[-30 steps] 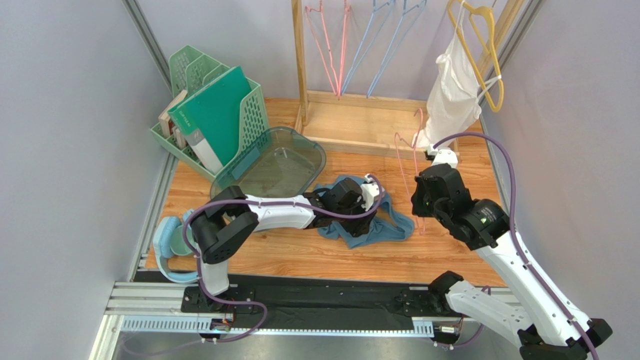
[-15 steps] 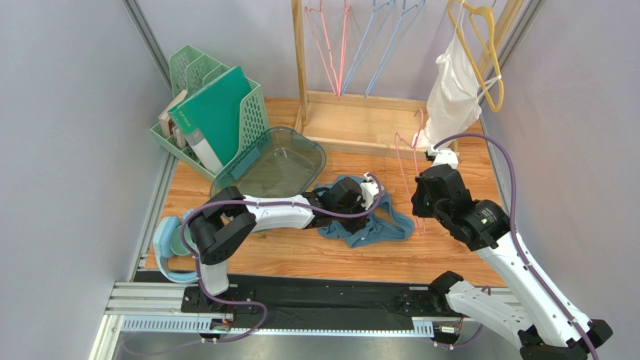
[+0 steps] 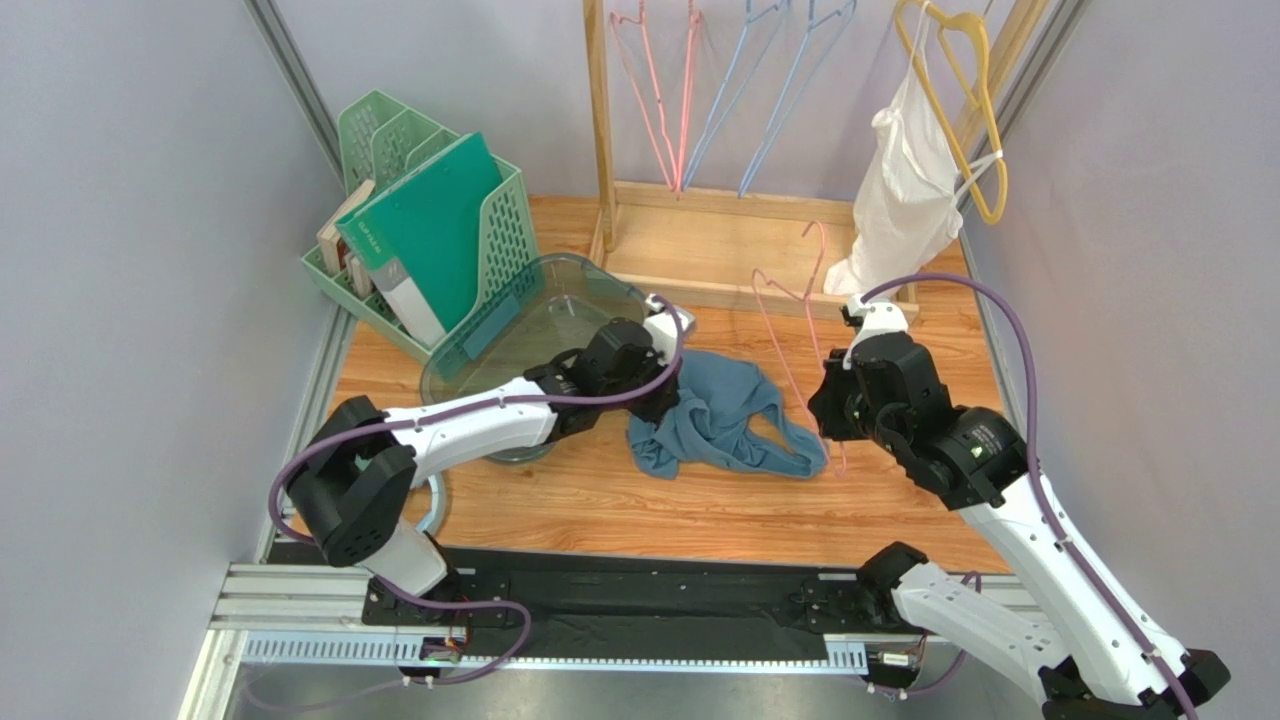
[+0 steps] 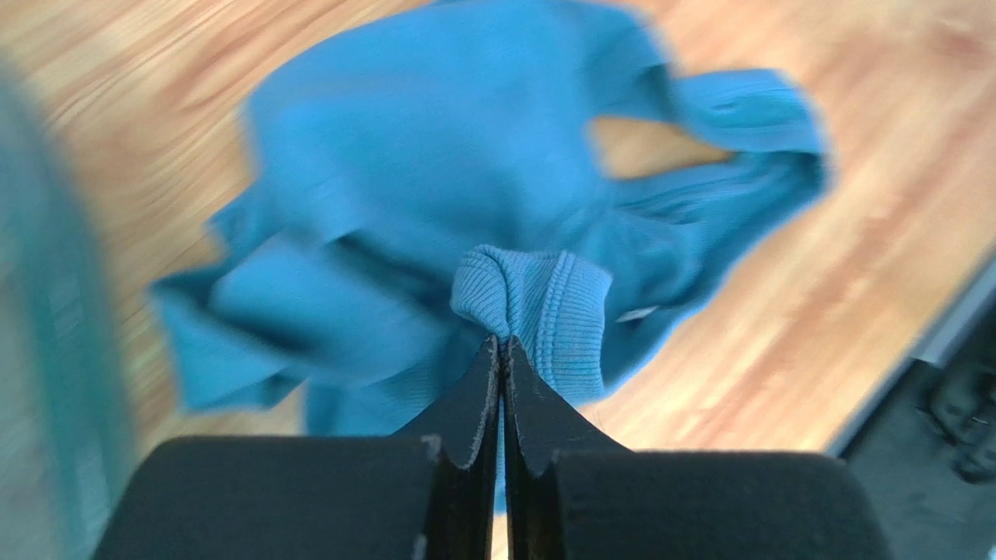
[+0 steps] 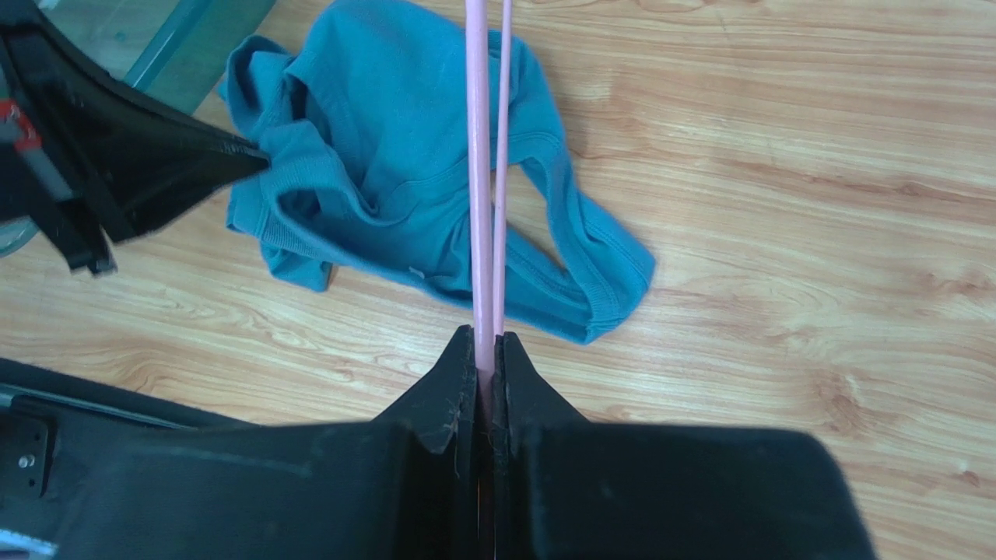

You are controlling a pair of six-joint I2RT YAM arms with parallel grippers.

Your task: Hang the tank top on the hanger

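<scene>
You have a crumpled blue-teal tank top (image 4: 386, 152) of soft, matt, rib-knit cloth, a thin pink hanger (image 5: 477, 175) of smooth wire, and a pale wood-grain tabletop (image 5: 818, 175) with a slight sheen.

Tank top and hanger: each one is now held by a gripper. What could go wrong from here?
1. The left gripper pinches only a small ribbed fold of the tank top; it may slip out when lifted.
2. The rest lies crumpled on the table, so the hanger might enter the wrong opening.
3. The right gripper holds just thin wire; the hanger may twist.
</scene>
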